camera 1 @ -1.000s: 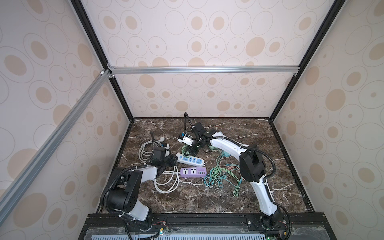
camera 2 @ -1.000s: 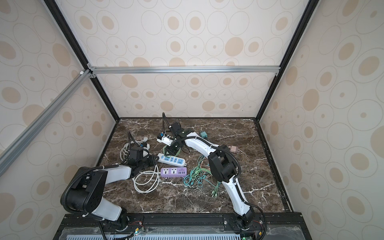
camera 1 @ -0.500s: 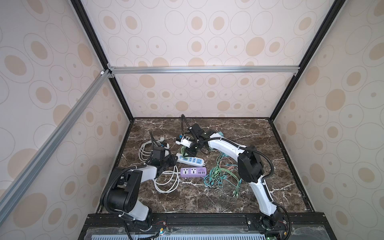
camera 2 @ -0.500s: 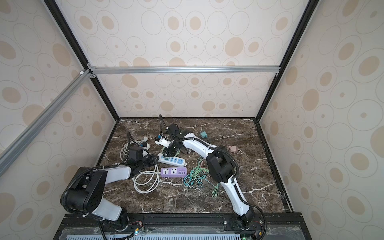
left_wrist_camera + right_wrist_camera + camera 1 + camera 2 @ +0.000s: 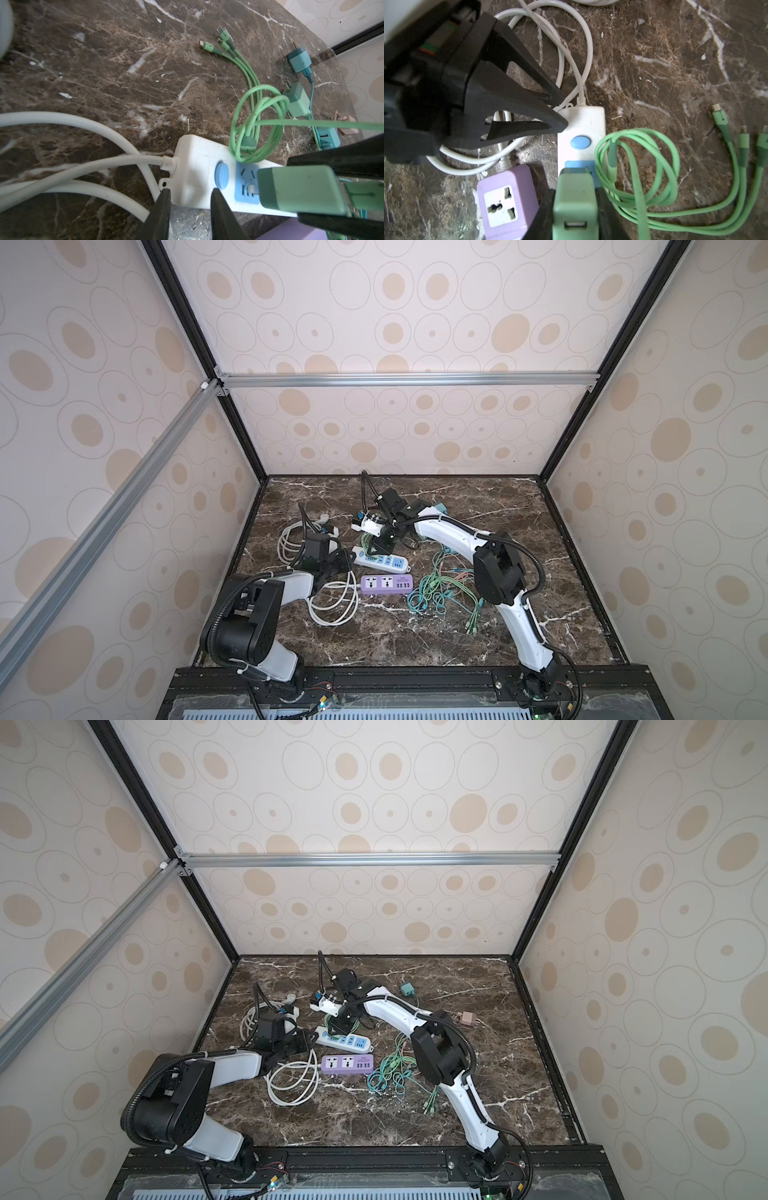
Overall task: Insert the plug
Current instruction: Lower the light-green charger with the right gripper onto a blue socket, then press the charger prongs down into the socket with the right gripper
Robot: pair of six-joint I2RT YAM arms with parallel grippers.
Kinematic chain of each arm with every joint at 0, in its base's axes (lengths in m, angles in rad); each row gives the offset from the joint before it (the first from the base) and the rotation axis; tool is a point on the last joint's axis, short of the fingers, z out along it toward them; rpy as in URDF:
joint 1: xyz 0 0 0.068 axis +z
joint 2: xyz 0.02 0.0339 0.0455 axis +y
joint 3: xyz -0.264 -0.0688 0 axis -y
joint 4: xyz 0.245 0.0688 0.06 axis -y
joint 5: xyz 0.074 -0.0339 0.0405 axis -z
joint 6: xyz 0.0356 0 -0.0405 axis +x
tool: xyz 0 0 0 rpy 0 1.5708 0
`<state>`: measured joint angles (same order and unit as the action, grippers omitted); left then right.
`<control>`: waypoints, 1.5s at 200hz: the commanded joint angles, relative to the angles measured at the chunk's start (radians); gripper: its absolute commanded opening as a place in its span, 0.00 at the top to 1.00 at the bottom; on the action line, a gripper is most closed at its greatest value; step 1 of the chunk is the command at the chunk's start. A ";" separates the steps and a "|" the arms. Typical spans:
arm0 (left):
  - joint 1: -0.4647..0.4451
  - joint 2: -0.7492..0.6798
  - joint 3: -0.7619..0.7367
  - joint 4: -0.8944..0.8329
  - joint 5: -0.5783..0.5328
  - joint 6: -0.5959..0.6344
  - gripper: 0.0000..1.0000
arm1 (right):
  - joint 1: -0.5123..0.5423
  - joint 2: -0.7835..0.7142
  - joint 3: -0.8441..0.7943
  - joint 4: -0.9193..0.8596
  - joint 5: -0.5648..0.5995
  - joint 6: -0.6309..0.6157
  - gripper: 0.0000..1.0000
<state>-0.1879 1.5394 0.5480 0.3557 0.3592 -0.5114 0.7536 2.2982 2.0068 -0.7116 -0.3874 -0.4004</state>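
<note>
Green plug point(image 5: 574, 209) is sitting prongs-first at the blue socket point(image 5: 246, 185) of the white power strip point(image 5: 197, 164), body not yet flush. Right gripper point(image 5: 575, 192) is clamping its flanks. Left gripper point(image 5: 190, 190), jaws narrowed, is pinning the strip's cord-end corner. Insertion is under way, I judge. The next move is calling for a straight push along the prongs, with the strip braced and no twisting.

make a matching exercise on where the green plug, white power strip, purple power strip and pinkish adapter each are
1 green plug
2 white power strip
3 purple power strip
4 pinkish adapter

a lies alone, rightmost in a top view
b in the right gripper
c left gripper fingertips at its cord end
d no gripper on it, sockets empty

Pairs: 1-b, 2-c, 3-d, 4-a
</note>
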 commanded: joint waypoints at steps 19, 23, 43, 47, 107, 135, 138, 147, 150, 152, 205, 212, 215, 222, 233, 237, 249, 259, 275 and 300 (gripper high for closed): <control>0.012 -0.001 -0.006 0.020 0.016 -0.006 0.67 | 0.018 0.037 0.035 -0.034 0.018 -0.054 1.00; 0.012 -0.001 -0.006 0.020 0.015 -0.006 0.67 | 0.018 0.038 0.038 -0.036 0.021 -0.057 1.00; 0.013 -0.001 -0.009 0.021 0.019 -0.006 0.67 | 0.024 0.044 0.049 -0.047 0.040 -0.072 1.00; 0.013 -0.001 -0.010 0.022 0.020 -0.006 0.67 | 0.025 0.045 0.051 -0.048 0.045 -0.075 1.00; 0.016 -0.005 -0.018 0.025 0.026 -0.009 0.68 | 0.049 0.060 0.073 -0.077 0.119 -0.124 1.00; 0.019 -0.005 -0.020 0.028 0.028 -0.010 0.69 | 0.059 0.067 0.088 -0.090 0.159 -0.137 1.00; 0.019 -0.005 -0.020 0.029 0.027 -0.010 0.70 | 0.059 0.068 0.091 -0.092 0.162 -0.139 1.00; 0.018 -0.005 -0.022 0.030 0.031 -0.012 0.70 | 0.061 0.072 0.099 -0.099 0.172 -0.142 1.00; 0.018 -0.005 -0.022 0.030 0.031 -0.012 0.70 | 0.061 0.073 0.102 -0.102 0.175 -0.143 1.00; 0.019 -0.005 -0.022 0.031 0.031 -0.012 0.70 | 0.061 0.074 0.103 -0.103 0.177 -0.144 1.00; 0.023 -0.004 -0.025 0.037 0.040 -0.015 0.70 | 0.067 0.096 0.134 -0.124 0.207 -0.147 1.00; 0.022 -0.005 -0.025 0.039 0.040 -0.015 0.70 | 0.067 0.099 0.136 -0.126 0.213 -0.147 1.00; 0.022 -0.004 -0.025 0.039 0.042 -0.017 0.70 | 0.067 0.100 0.136 -0.127 0.215 -0.149 1.00; 0.022 -0.004 -0.025 0.040 0.043 -0.018 0.70 | 0.069 0.104 0.141 -0.129 0.220 -0.149 1.00; 0.023 -0.004 -0.025 0.043 0.047 -0.019 0.70 | 0.072 0.107 0.142 -0.131 0.225 -0.150 1.00; 0.024 -0.002 -0.025 0.044 0.047 -0.019 0.70 | 0.073 0.109 0.142 -0.132 0.227 -0.150 1.00; 0.024 -0.002 -0.025 0.045 0.048 -0.019 0.70 | 0.073 0.110 0.142 -0.135 0.232 -0.152 1.00; 0.024 0.000 -0.025 0.046 0.048 -0.019 0.70 | 0.075 0.112 0.142 -0.137 0.236 -0.152 1.00; 0.025 0.004 -0.025 0.049 0.051 -0.019 0.70 | 0.074 0.116 0.142 -0.137 0.239 -0.152 1.00; 0.027 0.008 -0.027 0.051 0.052 -0.021 0.70 | 0.078 0.120 0.143 -0.138 0.246 -0.152 1.00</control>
<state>-0.1726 1.5394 0.5255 0.3840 0.4019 -0.5259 0.8242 2.3676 2.1441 -0.8192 -0.1833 -0.5251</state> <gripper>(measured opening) 0.302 0.282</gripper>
